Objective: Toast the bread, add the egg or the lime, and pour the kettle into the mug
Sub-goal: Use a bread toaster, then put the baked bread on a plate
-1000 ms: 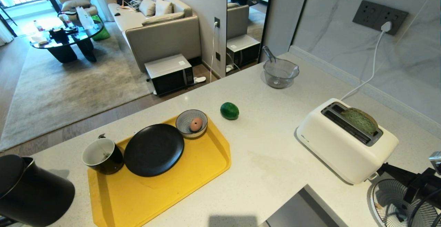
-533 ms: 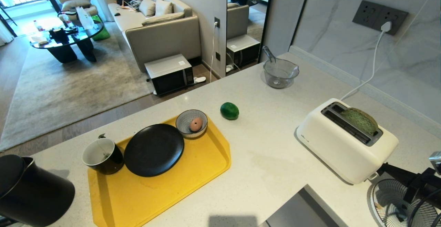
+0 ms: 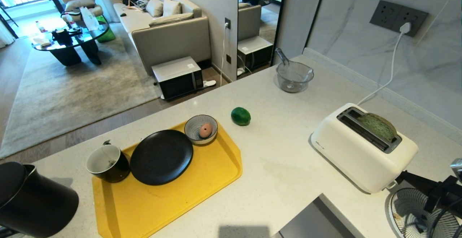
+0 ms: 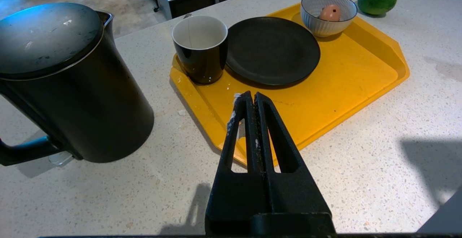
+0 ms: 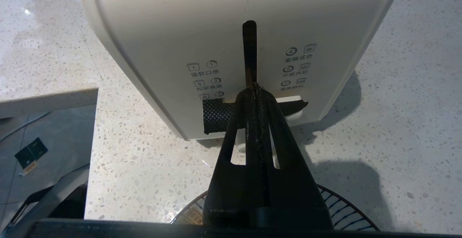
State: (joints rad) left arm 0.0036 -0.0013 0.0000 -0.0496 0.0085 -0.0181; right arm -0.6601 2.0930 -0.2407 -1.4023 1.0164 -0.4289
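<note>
Jaws shut; pale green bread [image 3: 377,126]

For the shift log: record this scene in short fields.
bread: pale green slice standing in the toaster, its top above the slot
lime: on the counter beside the yellow tray
mug: on the tray
kettle: left of the tray
right pincer: shut, at the toaster lever
left pincer: shut, held up short of the tray
</note>
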